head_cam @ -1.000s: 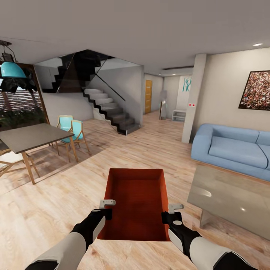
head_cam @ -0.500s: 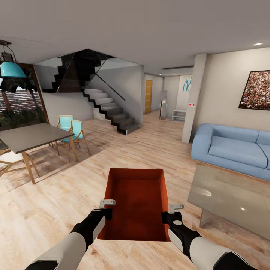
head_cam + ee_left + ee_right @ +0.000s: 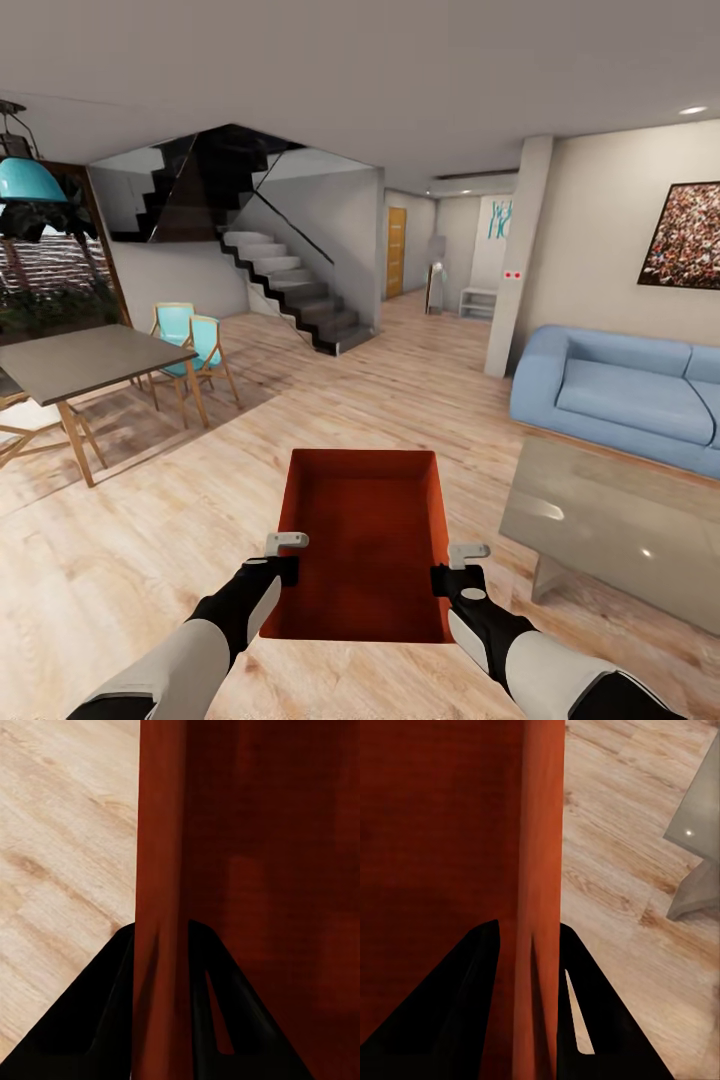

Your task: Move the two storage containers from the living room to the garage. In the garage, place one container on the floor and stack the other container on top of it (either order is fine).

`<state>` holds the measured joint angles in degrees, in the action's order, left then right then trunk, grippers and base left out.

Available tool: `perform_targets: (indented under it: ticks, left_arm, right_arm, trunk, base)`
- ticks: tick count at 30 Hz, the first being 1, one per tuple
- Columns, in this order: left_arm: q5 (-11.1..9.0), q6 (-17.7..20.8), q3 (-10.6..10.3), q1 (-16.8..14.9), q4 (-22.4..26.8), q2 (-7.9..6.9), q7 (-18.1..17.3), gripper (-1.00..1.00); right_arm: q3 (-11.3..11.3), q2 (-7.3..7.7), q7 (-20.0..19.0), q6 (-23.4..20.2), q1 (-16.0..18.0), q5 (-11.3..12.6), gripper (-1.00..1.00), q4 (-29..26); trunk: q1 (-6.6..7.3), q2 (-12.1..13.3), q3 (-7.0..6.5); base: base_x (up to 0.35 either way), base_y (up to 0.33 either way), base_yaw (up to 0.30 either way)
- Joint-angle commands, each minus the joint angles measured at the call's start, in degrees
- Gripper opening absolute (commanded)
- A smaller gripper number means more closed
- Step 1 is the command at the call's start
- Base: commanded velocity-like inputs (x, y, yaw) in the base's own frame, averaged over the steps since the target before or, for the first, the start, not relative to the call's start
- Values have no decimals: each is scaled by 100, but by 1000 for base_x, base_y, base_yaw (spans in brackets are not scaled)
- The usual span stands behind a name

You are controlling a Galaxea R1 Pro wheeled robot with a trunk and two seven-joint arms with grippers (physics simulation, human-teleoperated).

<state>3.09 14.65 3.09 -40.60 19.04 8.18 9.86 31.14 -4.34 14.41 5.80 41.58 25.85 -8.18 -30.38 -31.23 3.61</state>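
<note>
Over the wood floor [image 3: 120, 560], both jaws stay clamped on the storage container [image 3: 365, 545]; only the camera shifted.

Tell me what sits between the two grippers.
The orange-red storage container spans the gap: the left gripper pinches one side wall, the right gripper the other. The head view shows this; both wrist views show fingers straddling a wall.

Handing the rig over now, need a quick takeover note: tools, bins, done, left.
Left tool: shut on the left wall of the orange-red rectangular open-topped bin.
Right tool: shut on its right wall.
Bin is carried level over the light wood plank floor, in the living room near the blue sofa.
Done: one bin picked up.
Left: carry it to the garage, set it down, fetch the second bin, stack.
</note>
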Motion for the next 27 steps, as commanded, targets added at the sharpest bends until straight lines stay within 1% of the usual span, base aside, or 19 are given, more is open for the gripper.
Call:
perform_targets:
  ticks: [1,15,22,27]
  left_arm:
    - [130,50,127,0,-2,43,33,-100]
    - [130,48,124,0,3,43,33,-100]
    - [130,49,126,0,3,43,33,-100]
    - [130,52,126,0,3,43,34,-100]
  right_arm:
    - [-66,-5,129,44,8,-30,-100,-17]
    - [-73,-5,133,46,8,-28,-100,-17]
    - [-81,-5,142,59,8,-28,-100,-17]
    - [-82,-5,149,62,8,-30,-100,-17]
  trunk:
    - [-2,-11,21]
    - [-2,-11,140]
    - [-2,-11,142]
    - [-2,-11,108]
  base:
    - [0,0,0]
    - [0,0,0]
    - [0,0,0]
    - [0,0,0]
